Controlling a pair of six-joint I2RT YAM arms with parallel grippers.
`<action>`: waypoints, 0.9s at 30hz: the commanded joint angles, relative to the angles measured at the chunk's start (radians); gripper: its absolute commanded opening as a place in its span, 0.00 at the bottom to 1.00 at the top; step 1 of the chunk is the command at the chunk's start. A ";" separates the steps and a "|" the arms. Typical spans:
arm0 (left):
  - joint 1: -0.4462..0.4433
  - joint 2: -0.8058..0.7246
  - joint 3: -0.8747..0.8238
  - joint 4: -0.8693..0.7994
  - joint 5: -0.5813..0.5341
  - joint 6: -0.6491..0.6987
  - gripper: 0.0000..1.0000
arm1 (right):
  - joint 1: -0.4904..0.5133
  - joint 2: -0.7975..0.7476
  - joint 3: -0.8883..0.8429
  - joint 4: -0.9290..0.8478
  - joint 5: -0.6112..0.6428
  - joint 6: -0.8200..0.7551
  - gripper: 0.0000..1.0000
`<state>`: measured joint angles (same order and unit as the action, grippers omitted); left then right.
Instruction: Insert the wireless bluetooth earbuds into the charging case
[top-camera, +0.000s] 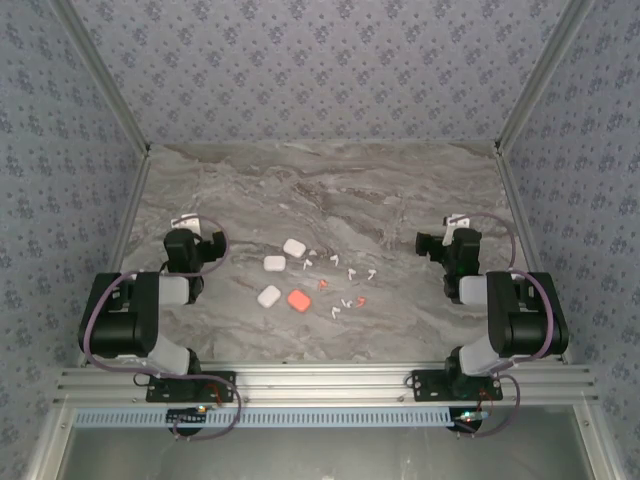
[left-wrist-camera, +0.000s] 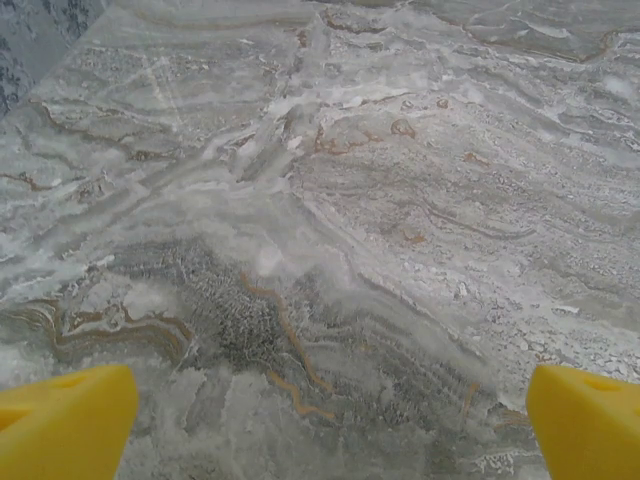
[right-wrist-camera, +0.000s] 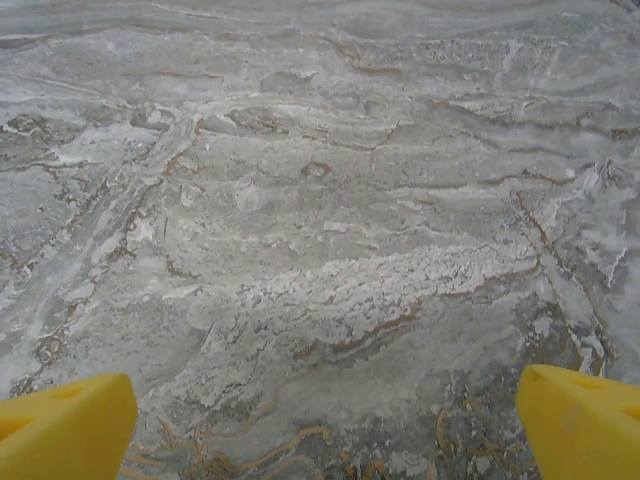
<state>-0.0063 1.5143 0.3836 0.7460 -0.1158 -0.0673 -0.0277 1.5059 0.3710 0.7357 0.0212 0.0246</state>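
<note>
Left claw (left-wrist-camera: 328, 400) hangs over the bare marble table (top-camera: 400, 200), yellow fingers (left-wrist-camera: 60, 425) spread wide, gripping nothing; right claw (right-wrist-camera: 325, 400) is likewise spread and empty; the earbuds (top-camera: 352, 272) lie scattered between the two claws, well apart from both; three white cases (top-camera: 274, 263) and a coral case (top-camera: 299, 300) sit just beside them, towards the left claw.
</note>
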 joint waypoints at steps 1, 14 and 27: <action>0.011 0.015 0.031 0.062 0.027 0.037 0.99 | -0.006 0.016 0.020 0.071 -0.007 -0.049 1.00; 0.014 0.016 0.031 0.062 0.029 0.037 0.99 | -0.007 0.017 0.019 0.071 -0.006 -0.049 1.00; -0.029 -0.170 -0.041 0.030 -0.082 0.047 0.99 | -0.018 0.015 0.017 0.072 -0.028 -0.043 1.00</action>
<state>-0.0124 1.4681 0.3645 0.7750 -0.1337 -0.0414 -0.0319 1.5085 0.3714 0.7792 0.0120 -0.0090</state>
